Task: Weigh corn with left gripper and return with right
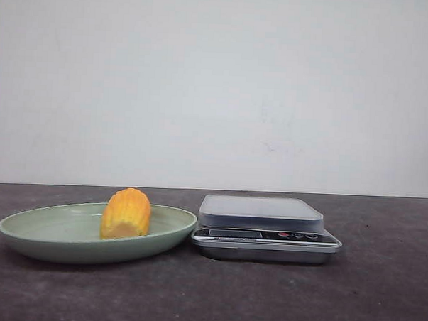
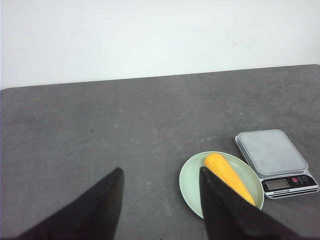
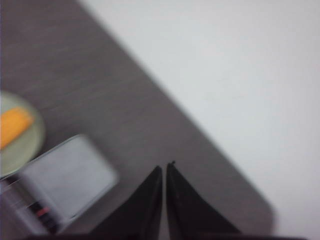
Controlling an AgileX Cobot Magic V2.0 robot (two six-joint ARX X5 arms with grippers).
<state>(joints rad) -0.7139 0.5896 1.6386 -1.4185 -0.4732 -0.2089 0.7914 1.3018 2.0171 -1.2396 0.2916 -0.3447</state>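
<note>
Front view: the corn (image 1: 126, 213) lies in the green plate (image 1: 61, 245) on the desk (image 1: 208, 295), scale (image 1: 265, 229) just beside, unloaded.

Left wrist view: my left gripper (image 2: 159, 197) hangs high, fingers wide, corn beyond the fingertips, probably ready for pickup.

Right wrist view, blurred: my right gripper (image 3: 164, 172) has fingers nearly touching, holding nothing, moving.

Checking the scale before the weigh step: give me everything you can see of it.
The scale is a small flat kitchen scale: pale grey square platform with rounded corners, nothing on it, over a shiny metal base. Its dark front strip carries a small display, unreadable here, and round buttons, one red. It sits level on the dark table, right beside the green plate; contact unclear.
</note>
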